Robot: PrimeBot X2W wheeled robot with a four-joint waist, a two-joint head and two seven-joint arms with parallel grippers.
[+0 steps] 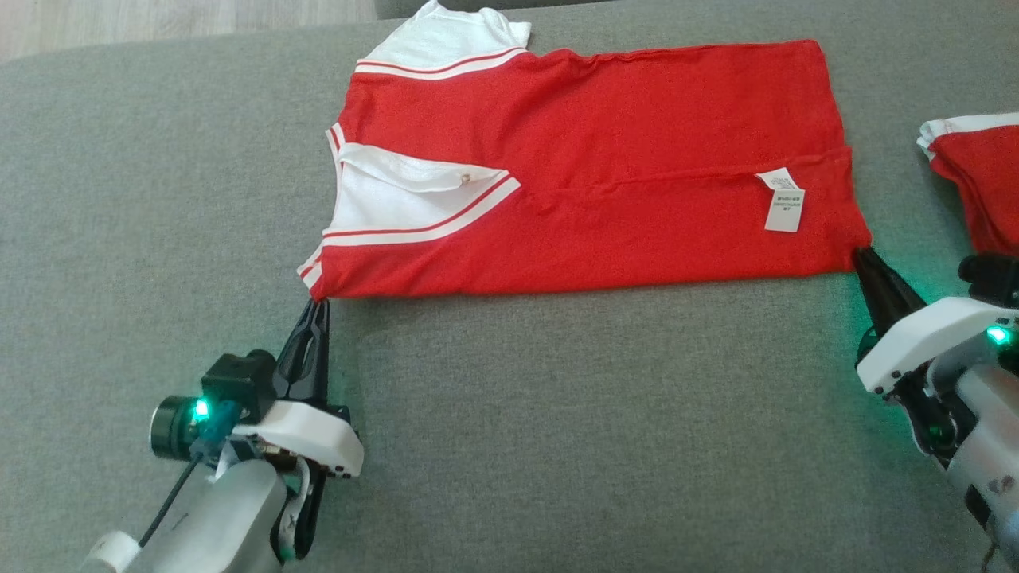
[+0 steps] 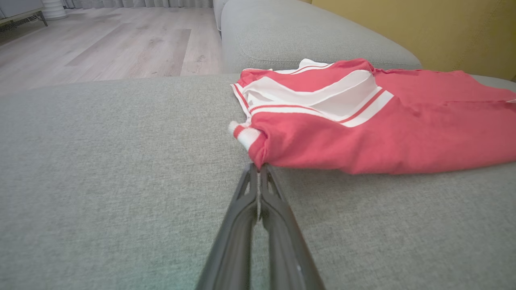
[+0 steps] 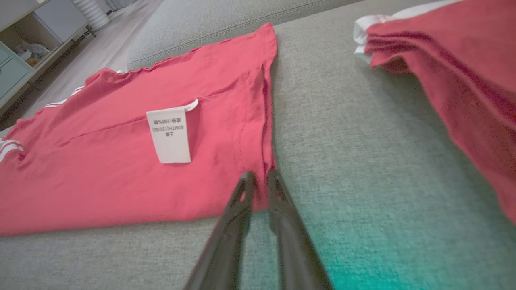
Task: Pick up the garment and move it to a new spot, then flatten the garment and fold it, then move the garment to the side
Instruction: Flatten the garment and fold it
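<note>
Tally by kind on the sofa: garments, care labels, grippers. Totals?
Garments: 2, the flat garment and the second garment
Care label: 1
Grippers: 2, the left gripper and the right gripper
Total: 5

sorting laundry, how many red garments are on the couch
2. One red shirt lies flat on the couch; a second red garment lies to its right, cut off by the frame edge. Others may be out of view.
</note>
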